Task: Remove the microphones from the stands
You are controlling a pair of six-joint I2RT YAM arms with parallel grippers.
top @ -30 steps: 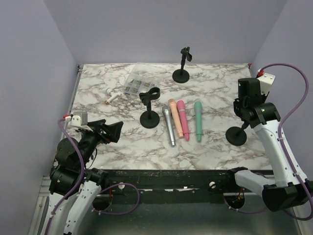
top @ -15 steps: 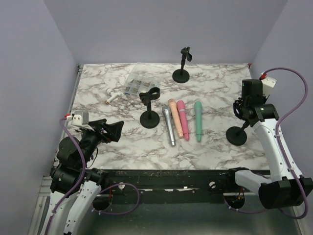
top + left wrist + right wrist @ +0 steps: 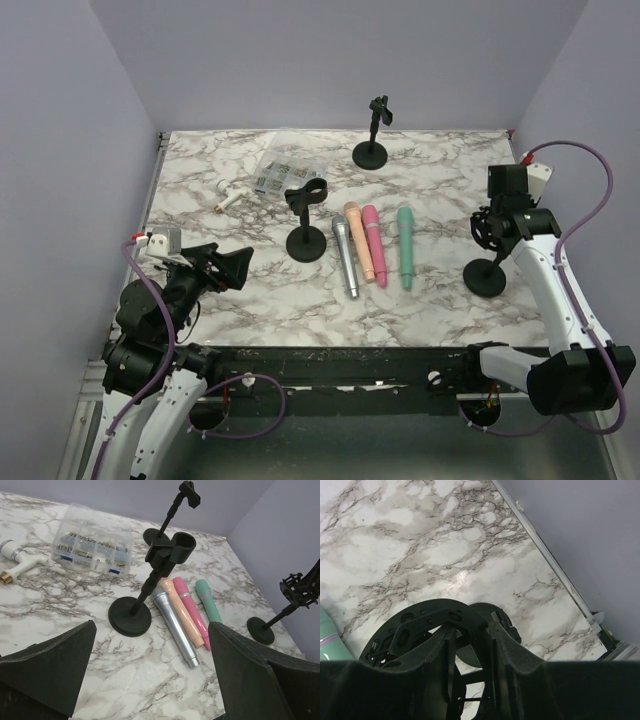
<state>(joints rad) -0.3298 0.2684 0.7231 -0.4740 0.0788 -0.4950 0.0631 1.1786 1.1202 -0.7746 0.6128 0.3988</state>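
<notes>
Silver mic, peach mic, pink mic and green mic are lying side by side on the grey-veined marble tabletop, which lavender walls are boxing in. My left gripper is hovering wide open and empty. My right gripper is partly closed around the shock mount; I cannot tell whether it is clamping.

The microphones, silver, peach, pink and green, lie side by side just right of the upright black stand.
</notes>
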